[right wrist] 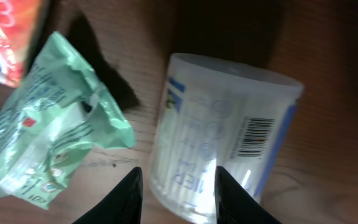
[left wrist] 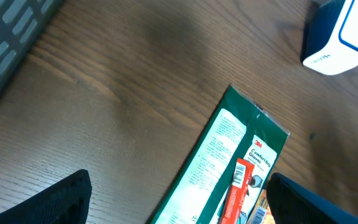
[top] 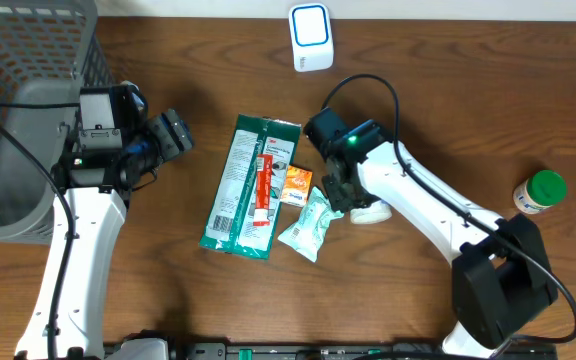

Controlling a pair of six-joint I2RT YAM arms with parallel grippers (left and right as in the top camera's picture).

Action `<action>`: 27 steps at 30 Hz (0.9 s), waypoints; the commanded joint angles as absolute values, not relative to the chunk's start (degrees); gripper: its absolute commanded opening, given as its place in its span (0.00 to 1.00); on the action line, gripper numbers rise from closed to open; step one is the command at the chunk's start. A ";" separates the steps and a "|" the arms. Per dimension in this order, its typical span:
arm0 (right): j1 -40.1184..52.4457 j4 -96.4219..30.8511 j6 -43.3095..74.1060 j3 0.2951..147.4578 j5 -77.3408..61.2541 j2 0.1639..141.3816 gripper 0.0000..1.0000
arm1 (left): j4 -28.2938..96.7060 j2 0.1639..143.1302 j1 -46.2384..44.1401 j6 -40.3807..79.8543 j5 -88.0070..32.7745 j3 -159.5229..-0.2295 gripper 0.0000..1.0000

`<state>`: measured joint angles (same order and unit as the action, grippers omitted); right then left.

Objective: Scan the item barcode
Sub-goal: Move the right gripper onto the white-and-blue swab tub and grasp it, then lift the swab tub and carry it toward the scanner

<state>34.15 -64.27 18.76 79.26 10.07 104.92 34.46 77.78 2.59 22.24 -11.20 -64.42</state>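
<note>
Right gripper (right wrist: 179,182) tips over the tub (right wrist: 229,118)'s near edge, its barcode up, right of them; clamped or not, cannot tell. Pouch (right wrist: 48,130) left. Left gripper (left wrist: 182,199) spread wide, empty; pack (left wrist: 219,155) below, scanner (left wrist: 337,34) ahead-right.

The place looks like a mock shop checkout. A wooden table (top: 468,100) carries packaged goods (top: 243,190), a plastic basket (top: 68,40) and a small scanner (top: 310,38).

A grey basket (top: 60,38) stands well apart from a green-capped bottle (top: 540,191).
</note>
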 commanded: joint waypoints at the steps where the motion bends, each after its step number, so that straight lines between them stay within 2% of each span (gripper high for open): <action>1: 33.19 -64.73 19.77 78.98 11.55 104.62 0.32 | 34.41 77.47 2.83 21.50 -10.66 -65.58 0.88; 3: 33.08 -64.69 20.01 78.98 11.11 104.62 0.27 | 34.41 77.47 2.83 21.50 -10.66 -65.58 0.88; 9: 33.10 -62.50 20.38 78.98 2.68 104.62 0.23 | 34.41 77.47 2.83 21.50 -10.66 -65.58 0.88; 17: 33.08 -60.10 20.67 75.16 5.56 104.62 0.21 | 34.41 77.47 2.83 21.50 -10.66 -65.58 0.88; 20: 32.97 -61.65 21.26 75.33 11.00 104.49 0.20 | 34.41 77.47 2.83 21.50 -10.66 -65.58 0.88; 25: 31.97 -62.59 21.19 75.57 15.49 104.49 0.26 | 34.41 77.47 2.83 21.50 -10.66 -65.58 0.88; 27: 30.96 -62.61 21.17 76.47 16.49 104.47 0.39 | 34.41 77.47 2.83 21.50 -10.66 -65.58 0.88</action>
